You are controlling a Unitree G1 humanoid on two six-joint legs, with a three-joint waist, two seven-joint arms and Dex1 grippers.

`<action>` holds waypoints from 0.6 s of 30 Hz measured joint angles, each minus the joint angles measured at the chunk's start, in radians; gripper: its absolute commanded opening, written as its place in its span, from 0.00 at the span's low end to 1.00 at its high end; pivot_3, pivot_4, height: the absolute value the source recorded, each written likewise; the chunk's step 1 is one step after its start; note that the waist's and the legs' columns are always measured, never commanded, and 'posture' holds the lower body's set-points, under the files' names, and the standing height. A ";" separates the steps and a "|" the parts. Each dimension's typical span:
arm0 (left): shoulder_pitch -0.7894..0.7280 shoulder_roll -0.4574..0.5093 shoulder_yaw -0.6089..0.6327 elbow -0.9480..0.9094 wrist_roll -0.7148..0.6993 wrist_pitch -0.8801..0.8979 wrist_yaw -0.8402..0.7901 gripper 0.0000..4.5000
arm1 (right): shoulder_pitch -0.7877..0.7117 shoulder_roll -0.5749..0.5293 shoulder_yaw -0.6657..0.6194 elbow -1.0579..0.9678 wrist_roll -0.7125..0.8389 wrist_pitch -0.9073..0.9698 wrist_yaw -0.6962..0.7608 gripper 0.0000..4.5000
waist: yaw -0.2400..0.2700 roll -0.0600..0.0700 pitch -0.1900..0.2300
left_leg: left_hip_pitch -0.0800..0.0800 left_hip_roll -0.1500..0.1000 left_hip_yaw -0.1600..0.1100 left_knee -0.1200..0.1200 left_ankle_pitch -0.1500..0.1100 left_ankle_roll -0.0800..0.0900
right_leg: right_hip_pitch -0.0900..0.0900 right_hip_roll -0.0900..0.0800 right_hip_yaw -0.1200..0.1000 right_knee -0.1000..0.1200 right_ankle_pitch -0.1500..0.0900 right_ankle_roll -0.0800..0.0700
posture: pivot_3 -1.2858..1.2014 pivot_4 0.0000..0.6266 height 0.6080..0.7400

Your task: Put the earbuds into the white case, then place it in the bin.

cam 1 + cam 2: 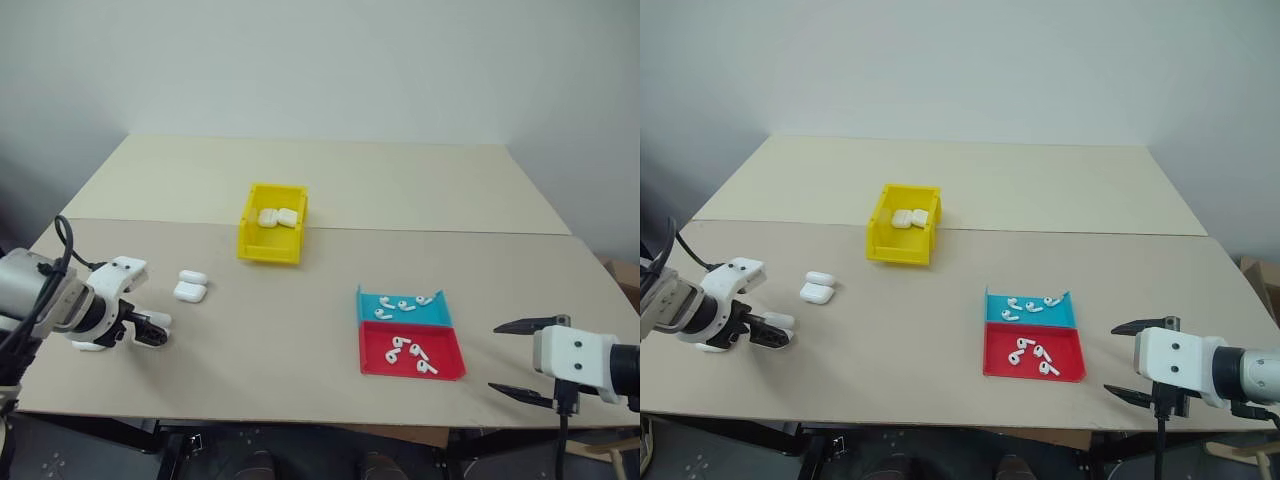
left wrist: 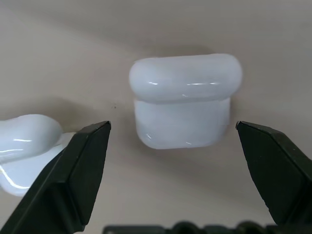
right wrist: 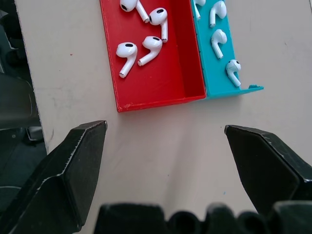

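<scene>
while the left tool [image 2: 173, 141] gapes empty, the white case [image 2: 183, 100] looks glossy, rounded.

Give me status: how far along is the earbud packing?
Done: two white cases already lie in the yellow bin. In hand: nothing held; the left gripper hovers, jaws open, over one of three cases left on the table. The right gripper waits open beside the red tray. Left: earbuds remain in both trays, uncased.
</scene>
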 measured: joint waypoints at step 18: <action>-0.020 -0.050 -0.033 0.029 -0.014 0.000 0.049 0.80 | 0.000 0.000 0.001 0.000 -0.021 0.000 -0.008 1.00 | 0.000 0.000 0.000 | 0.000 0.000 0.000 0.000 0.000 0.000 | 0.000 0.000 0.000 0.000 0.000 0.000 | 0.52 0.24 1.00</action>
